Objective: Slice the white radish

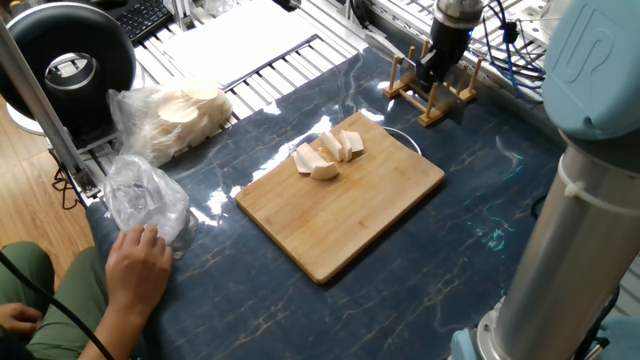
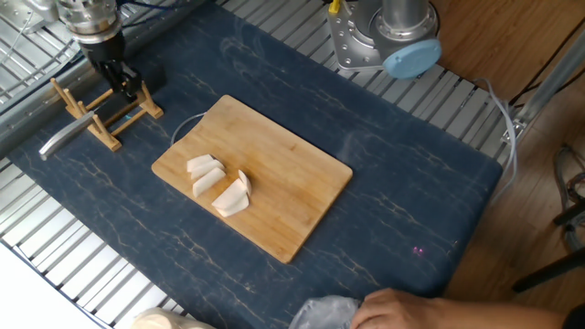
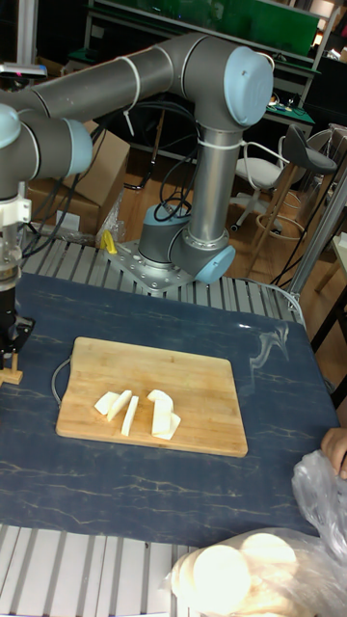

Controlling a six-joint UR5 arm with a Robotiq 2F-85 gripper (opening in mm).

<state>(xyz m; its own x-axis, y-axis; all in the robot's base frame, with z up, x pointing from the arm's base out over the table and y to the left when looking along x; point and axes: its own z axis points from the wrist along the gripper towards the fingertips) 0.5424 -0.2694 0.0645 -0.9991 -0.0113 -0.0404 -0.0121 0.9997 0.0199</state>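
The white radish lies as several cream-white wedge pieces (image 1: pixel 328 152) (image 2: pixel 219 183) (image 3: pixel 140 410) on the wooden cutting board (image 1: pixel 350 215) (image 2: pixel 292 187) (image 3: pixel 198 371). My gripper (image 1: pixel 432 72) (image 2: pixel 125 87) (image 3: pixel 12 333) is away from the board, down at the small wooden knife rack (image 1: pixel 440 100) (image 2: pixel 102 117). It is letting go of a knife. The knife's metal handle (image 2: pixel 62 139) sticks out past the rack's far side. The handle itself is clear of the fingers.
A heap of pale round slices in clear plastic (image 1: pixel 175 115) (image 3: pixel 241 574) sits at the table's corner. A person's hand (image 1: pixel 135 265) (image 2: pixel 393 309) rests on another crumpled plastic bag (image 1: pixel 145 200). The arm's base (image 2: pixel 384 37) (image 3: pixel 183 255) stands at the mat's edge.
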